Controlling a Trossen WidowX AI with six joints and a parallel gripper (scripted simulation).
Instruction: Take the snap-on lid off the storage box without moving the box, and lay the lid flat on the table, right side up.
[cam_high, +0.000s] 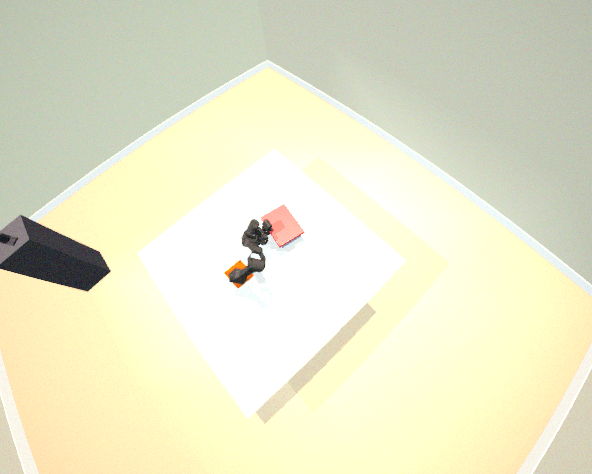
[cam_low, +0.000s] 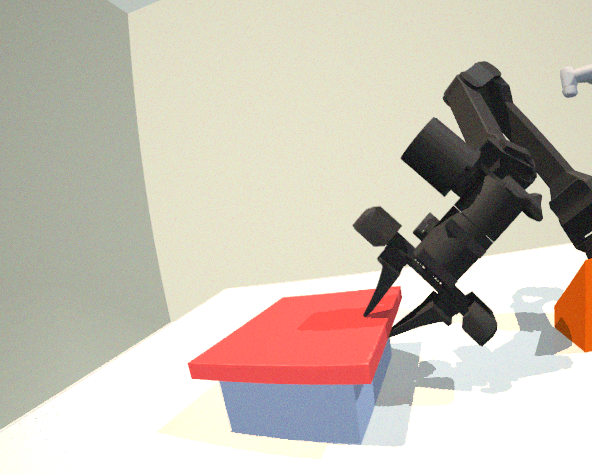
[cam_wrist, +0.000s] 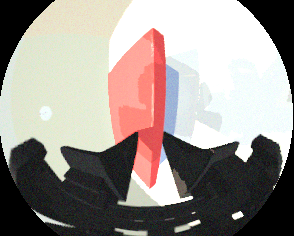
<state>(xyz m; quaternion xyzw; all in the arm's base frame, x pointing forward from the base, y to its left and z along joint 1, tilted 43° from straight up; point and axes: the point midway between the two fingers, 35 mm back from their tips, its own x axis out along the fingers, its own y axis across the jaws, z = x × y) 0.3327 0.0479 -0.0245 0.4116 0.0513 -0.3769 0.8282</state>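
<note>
The red lid (cam_high: 286, 223) (cam_low: 280, 340) (cam_wrist: 131, 90) lies flat, right side up, on top of the blue storage box (cam_low: 295, 410) (cam_wrist: 171, 100), overhanging its walls. The box stands on the white table. My gripper (cam_low: 378, 326) (cam_wrist: 150, 134) comes down at a slant onto the lid's edge nearest the arm. One fingertip presses on the lid's top and the other is under its rim, so the gripper is shut on the lid. In the top view the fingers are too small to make out. The inside of the box is hidden under the lid.
The white table (cam_high: 320, 270) (cam_low: 125, 400) carries the box and the arm. An orange block (cam_high: 246, 281) (cam_low: 575, 310) is at the arm's base. A dark beam-like object (cam_high: 55, 257) shows at the left of the top view, and a pale fixture (cam_low: 570, 82) at the second's upper right.
</note>
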